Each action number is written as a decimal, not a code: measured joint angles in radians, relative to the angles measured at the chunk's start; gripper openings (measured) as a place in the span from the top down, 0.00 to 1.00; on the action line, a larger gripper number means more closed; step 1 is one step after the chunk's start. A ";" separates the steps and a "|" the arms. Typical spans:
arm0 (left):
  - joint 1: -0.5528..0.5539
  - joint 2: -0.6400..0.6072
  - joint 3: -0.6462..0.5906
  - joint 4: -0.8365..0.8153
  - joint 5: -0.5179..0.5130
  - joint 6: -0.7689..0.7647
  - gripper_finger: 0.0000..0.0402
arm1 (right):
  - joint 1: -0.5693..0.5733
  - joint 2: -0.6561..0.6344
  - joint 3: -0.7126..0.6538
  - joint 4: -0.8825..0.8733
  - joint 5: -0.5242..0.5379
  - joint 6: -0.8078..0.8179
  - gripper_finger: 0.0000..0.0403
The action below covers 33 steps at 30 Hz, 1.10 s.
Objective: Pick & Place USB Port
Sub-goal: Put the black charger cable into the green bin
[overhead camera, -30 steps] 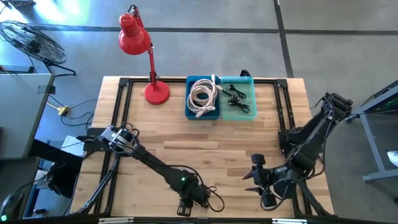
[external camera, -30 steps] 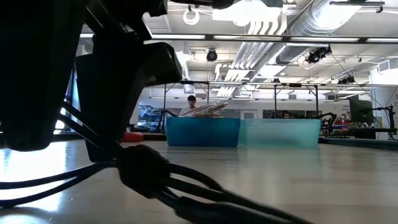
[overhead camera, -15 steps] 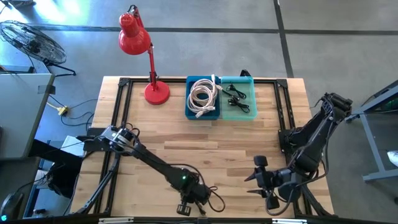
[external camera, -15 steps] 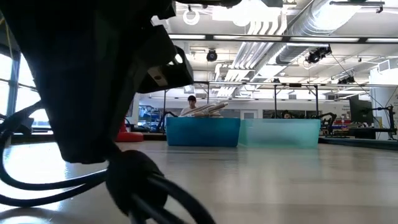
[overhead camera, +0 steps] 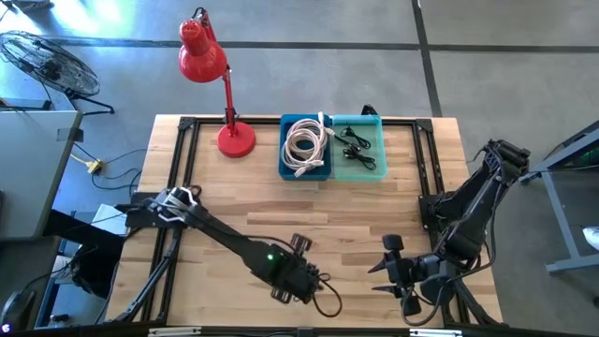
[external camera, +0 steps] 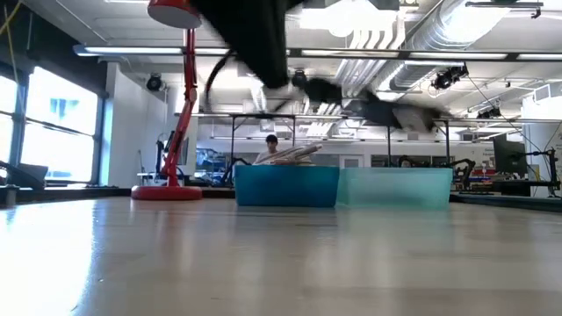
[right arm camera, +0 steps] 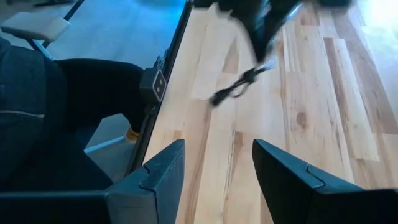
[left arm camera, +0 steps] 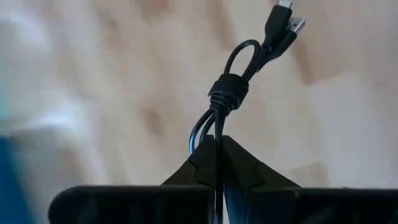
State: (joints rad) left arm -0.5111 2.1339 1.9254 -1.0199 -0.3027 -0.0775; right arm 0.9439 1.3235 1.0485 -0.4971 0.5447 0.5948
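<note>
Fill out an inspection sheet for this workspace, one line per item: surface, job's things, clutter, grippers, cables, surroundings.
Surface: wooden table with a black frame along its edges.
Job's things: bundled black USB cable held off the table; blue bin of white cables and teal bin of black cables at the far edge.
Clutter: red desk lamp at the far left.
Grippers: left gripper shut on the USB cable near the front edge; right gripper open, empty, at the front right.
Cables: nothing seen loose on the table.
Surroundings: floor fan beyond the table's left; a person in the room behind the bins.
</note>
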 joint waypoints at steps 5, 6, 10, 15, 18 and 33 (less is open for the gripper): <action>0.002 -0.099 0.032 0.060 -0.165 0.170 0.99 | 0.005 0.000 0.000 0.028 0.003 -0.050 0.55; 0.002 -0.124 0.033 0.101 -0.182 0.205 0.99 | 0.009 0.000 0.000 0.032 0.008 -0.055 0.55; 0.001 -0.212 0.034 0.256 -0.205 0.367 1.00 | 0.033 0.004 0.000 0.053 0.045 -0.096 0.55; 0.001 -0.256 0.030 0.479 -0.109 0.565 1.00 | 0.086 0.035 0.000 0.064 0.146 -0.273 0.55; 0.001 -0.255 0.029 0.569 -0.057 0.642 1.00 | 0.119 0.075 0.000 0.098 0.242 -0.440 0.55; 0.001 -0.252 0.027 0.644 -0.021 0.623 1.00 | 0.055 0.197 0.000 0.530 0.652 -1.072 0.55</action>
State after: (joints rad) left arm -0.5106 1.8816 1.9526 -0.3760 -0.3237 0.5453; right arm 0.9990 1.5210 1.0485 0.0327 1.1971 -0.4767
